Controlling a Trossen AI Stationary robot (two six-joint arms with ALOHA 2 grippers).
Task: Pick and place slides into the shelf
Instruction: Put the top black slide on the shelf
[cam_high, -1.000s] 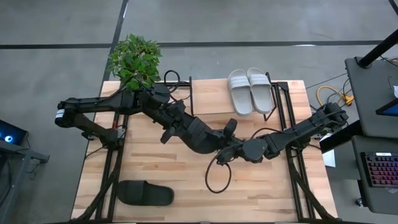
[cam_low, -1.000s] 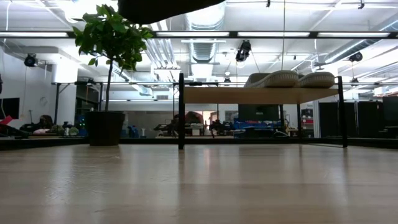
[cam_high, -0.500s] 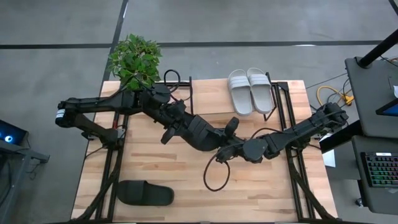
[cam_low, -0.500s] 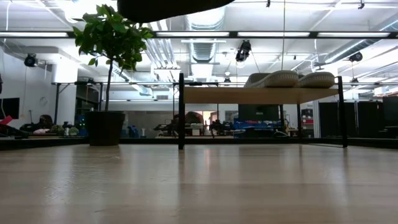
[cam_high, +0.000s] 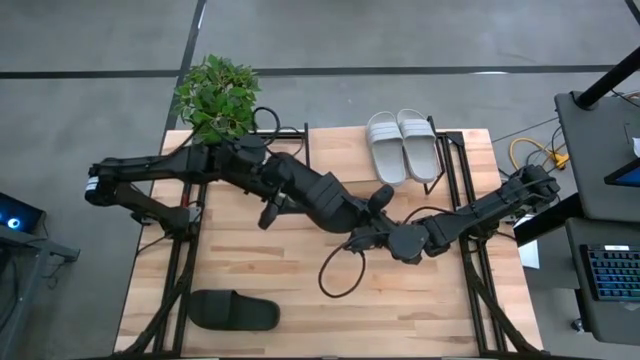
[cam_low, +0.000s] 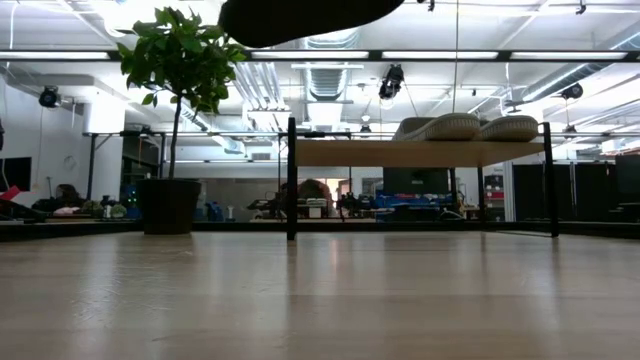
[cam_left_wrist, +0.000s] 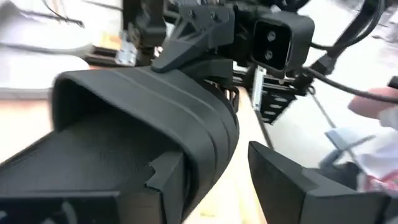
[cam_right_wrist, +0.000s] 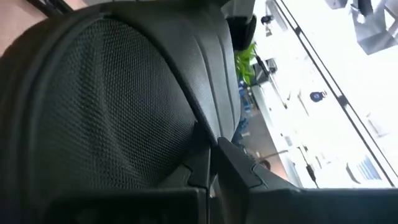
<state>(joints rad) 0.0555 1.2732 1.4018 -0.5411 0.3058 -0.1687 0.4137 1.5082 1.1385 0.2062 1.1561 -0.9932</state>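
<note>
One black slide (cam_high: 320, 198) hangs in the air over the table's middle, between my two arms. My right gripper (cam_high: 380, 233) is shut on it from the right. My left gripper (cam_left_wrist: 211, 158) stands open at its wide strap (cam_left_wrist: 143, 106): one finger is under the strap and the other is clear beside it. A second black slide (cam_high: 235, 312) lies flat on the table near the front left. The white pair of slides (cam_high: 401, 146) rests sole down on the shelf (cam_high: 335, 160) at the back. My left gripper has one finger (cam_left_wrist: 93, 199) under the strap and I cannot tell whether it touches. The other finger (cam_left_wrist: 298, 186) is apart from the strap. My right gripper pinches an edge of the slide (cam_right_wrist: 202, 134), beside a mesh-textured surface, between its two fingers. The fingers come about level from the table's right. The slide is clear of the table.
A potted plant (cam_high: 216, 95) stands at the far left corner, next to the shelf. A black cable loop (cam_high: 340, 275) hangs below the right hand over the table's middle. Bare wood (cam_high: 400, 320) lies at the front right.
The lifted black slide and my left hand have shifted slightly toward the table's far edge and rolled. In the low view the dark shape at the top shows farther right and lower. The cable loop below the right hand has swung toward the table's left.
</note>
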